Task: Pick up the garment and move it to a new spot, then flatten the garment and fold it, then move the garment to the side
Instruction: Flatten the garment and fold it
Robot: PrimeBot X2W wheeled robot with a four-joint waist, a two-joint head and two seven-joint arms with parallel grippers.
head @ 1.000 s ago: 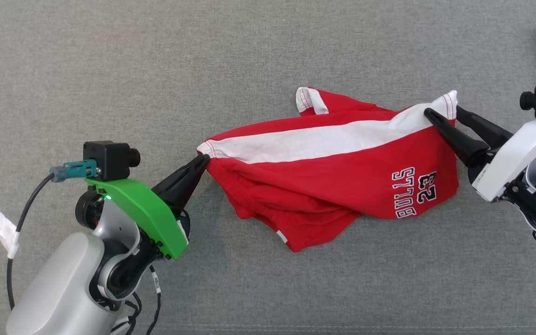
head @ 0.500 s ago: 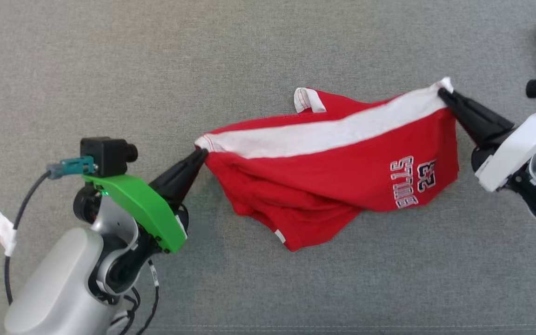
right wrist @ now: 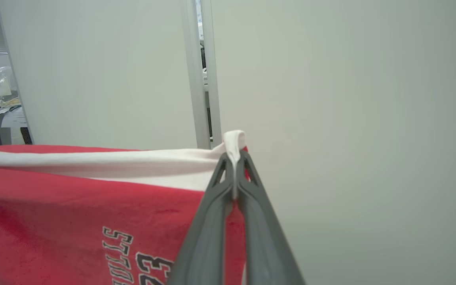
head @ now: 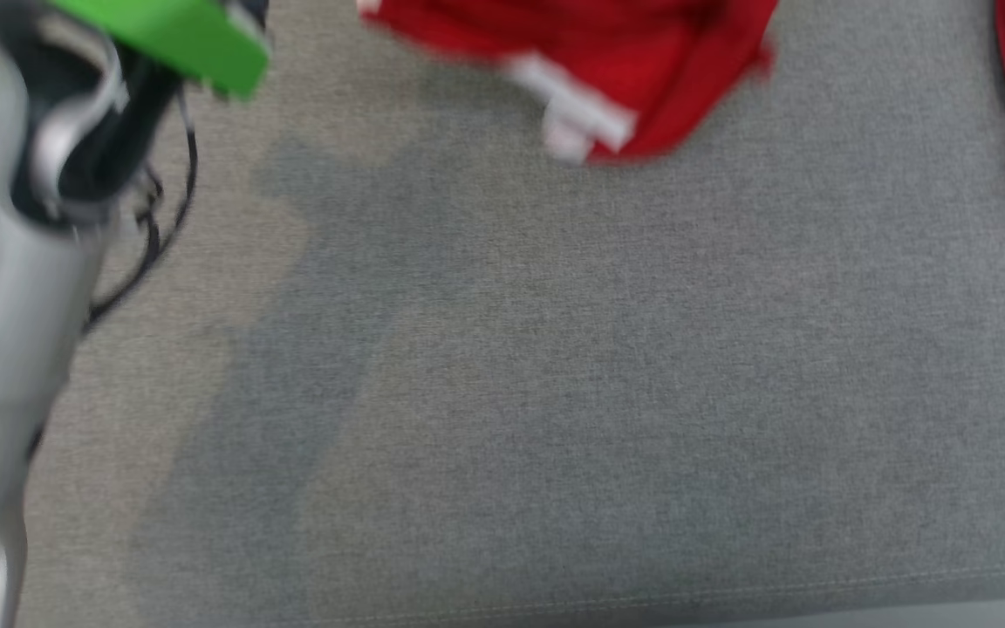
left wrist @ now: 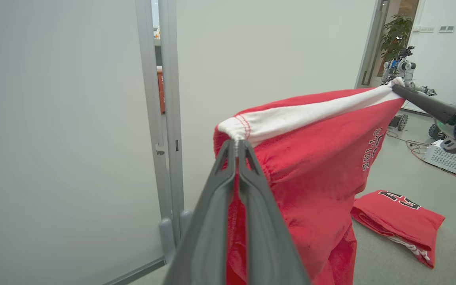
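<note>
Aloft, red Bulls shorts (left wrist: pixel 315 166) hang stretched by the white side stripe between left gripper (left wrist: pixel 236 143) and right gripper (right wrist: pixel 234 157) (both finger pairs pinching its ends), above the grey fabric surface (head: pixel 555 392).

Grey metal post (left wrist: pixel 164 118) divides pale partition wall (left wrist: pixel 54 138); plain panels either side of post, soft even light. Far right of post: doorway, potted plant (left wrist: pixel 396 33) in it, switch plates (left wrist: pixel 445 28) on white wall beyond. Grey floor (left wrist: pixel 398 154) right of post; white box (left wrist: pixel 453 160) and loose cables there. Head view: grey woven fabric surface (head: pixel 555 392).
</note>
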